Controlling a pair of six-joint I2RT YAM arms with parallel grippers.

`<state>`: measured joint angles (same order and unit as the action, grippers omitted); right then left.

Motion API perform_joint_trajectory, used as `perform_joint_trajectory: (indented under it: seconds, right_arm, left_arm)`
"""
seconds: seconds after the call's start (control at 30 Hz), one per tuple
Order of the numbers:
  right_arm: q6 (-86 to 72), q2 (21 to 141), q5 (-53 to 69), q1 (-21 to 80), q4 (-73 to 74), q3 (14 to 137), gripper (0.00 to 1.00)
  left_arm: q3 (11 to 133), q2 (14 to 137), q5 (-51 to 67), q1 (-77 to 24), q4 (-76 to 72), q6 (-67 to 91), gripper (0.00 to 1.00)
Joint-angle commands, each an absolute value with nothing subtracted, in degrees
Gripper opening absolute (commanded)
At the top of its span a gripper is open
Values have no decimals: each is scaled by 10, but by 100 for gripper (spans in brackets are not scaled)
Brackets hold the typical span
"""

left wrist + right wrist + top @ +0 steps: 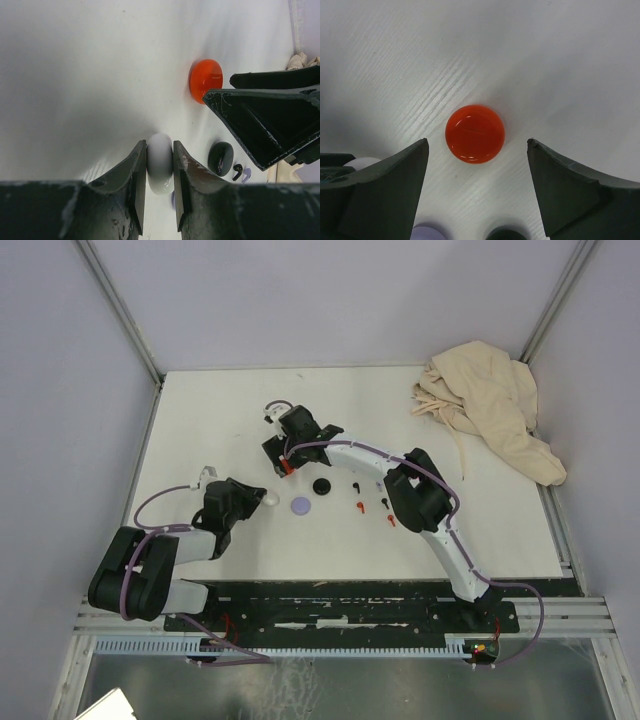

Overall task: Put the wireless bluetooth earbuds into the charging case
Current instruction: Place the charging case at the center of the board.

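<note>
My left gripper (160, 146) is shut on a white round case (160, 165) that rests on the table; in the top view this gripper (260, 498) is left of centre. My right gripper (477, 145) is open and hovers over a red round case (475, 133), one jaw on each side and neither touching it. A black round case (321, 486) and a lavender one (301, 506) lie between the arms. Tiny stemmed earbuds lie to their right: black earbuds (355, 486), red earbuds (360, 506) and a lavender earbud (246, 175). White earbuds are not visible.
A crumpled beige cloth (490, 405) lies at the back right of the white table (220, 430). Metal frame posts stand at the back corners. The right arm's forearm (360, 453) stretches across above the earbuds.
</note>
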<state>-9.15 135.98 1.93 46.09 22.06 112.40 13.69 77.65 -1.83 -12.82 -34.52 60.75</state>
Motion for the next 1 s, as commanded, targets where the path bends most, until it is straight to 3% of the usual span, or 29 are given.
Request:
perform_joint_trajectory:
  seconds: [0.0,0.37,0.73,0.97]
  right_arm:
    - [-86,1367,15,465,220,1156,87]
    - [-88,1384,8,468,227,1165,87]
    - [-87,1391,4,468,233,1168,85]
    - [-86,1395,-3,473,237,1174,82]
  left_arm:
    - [146,772,-11,-124,-366,572,7]
    - [149,757,-18,-124,-327,555,26]
    - [151,737,-27,-124,-290,543,51]
    - [153,709,-44,-123,-251,537,58]
